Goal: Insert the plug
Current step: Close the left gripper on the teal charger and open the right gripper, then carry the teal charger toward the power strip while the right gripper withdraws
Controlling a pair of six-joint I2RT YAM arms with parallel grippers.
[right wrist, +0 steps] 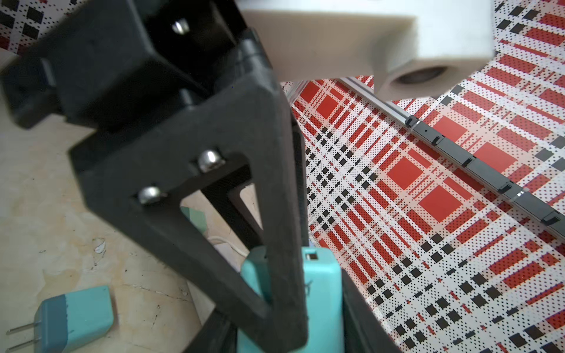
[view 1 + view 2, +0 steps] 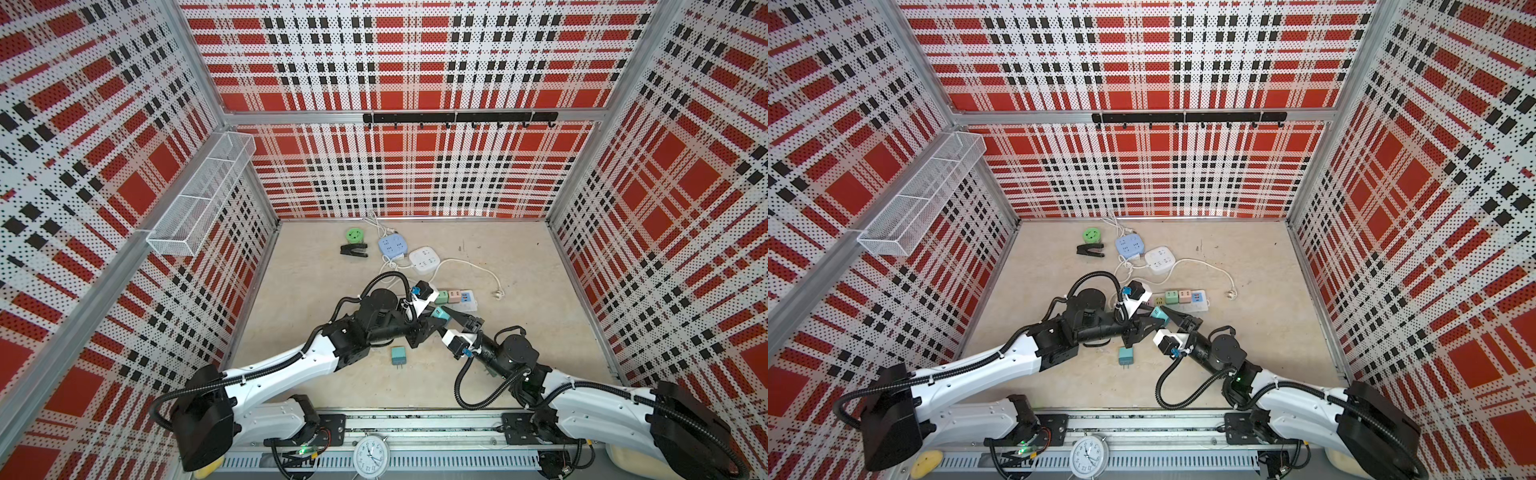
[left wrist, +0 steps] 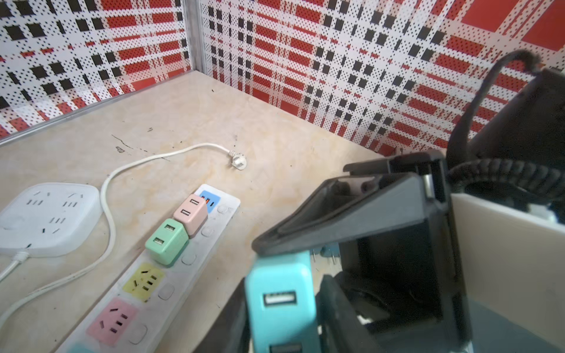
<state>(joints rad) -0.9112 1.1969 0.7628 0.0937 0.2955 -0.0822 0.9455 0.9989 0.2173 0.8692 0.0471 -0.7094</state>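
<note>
Where the two arms met over the middle of the table point(image 2: 540, 332), the teal plug point(image 2: 440, 313) was held above the surface, just on the near side of the white power strip point(image 3: 198, 244) and not inserted in it. The right gripper point(image 2: 1169, 313) was clamped on the plug, which sat between its fingers point(image 1: 360, 308) in the right wrist view. The left gripper point(image 2: 1148, 322) had its own fingers point(image 3: 339, 308) close on either side of the same plug in the left wrist view. Whether they pressed on it could not be told. On the strip, a green charger point(image 3: 166, 241) and a pink charger point(image 3: 191, 214) occupied neighbouring sockets. Beside them the yellow socket point(image 3: 143, 281) and the pink socket point(image 3: 111, 321) stood open. A teal-and-grey charger point(image 2: 399, 356) lay on the table just in front of the grippers, prongs toward the near edge. Farther back lay a white socket block point(image 3: 46, 217), a blue socket block point(image 2: 392, 245) and a loose white cord plug point(image 3: 238, 160).
</note>
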